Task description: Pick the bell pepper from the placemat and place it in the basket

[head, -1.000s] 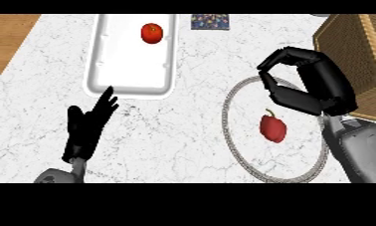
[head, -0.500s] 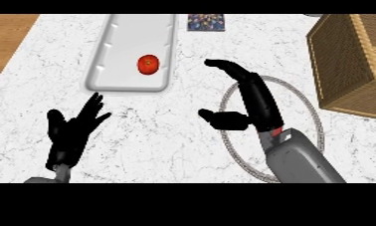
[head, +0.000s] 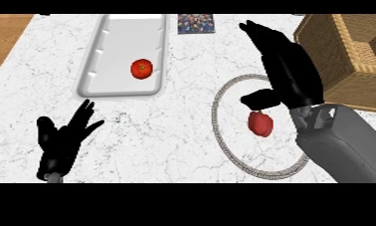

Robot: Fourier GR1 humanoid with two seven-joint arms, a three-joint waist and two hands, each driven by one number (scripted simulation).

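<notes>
A red bell pepper (head: 260,123) lies on a round white placemat with a grey rope rim (head: 218,130) at the right of the counter. My right hand (head: 288,68) hovers just above and behind the pepper, fingers stretched toward the far edge and thumb (head: 258,100) bent over the pepper, not closed on it. The wicker basket (head: 339,56) stands at the far right, partly cut off by the view's edge. My left hand (head: 64,138) rests open at the lower left, fingers up.
A white rectangular tray (head: 110,60) holds a red tomato (head: 141,68) at the upper left. A patterned dark card (head: 197,23) lies at the counter's far edge. Wooden floor shows past the counter's left edge.
The view shifted, so everything sits lower and further left. My right hand went from curled above the pepper to stretched out flat, and the pepper shows again below the thumb.
</notes>
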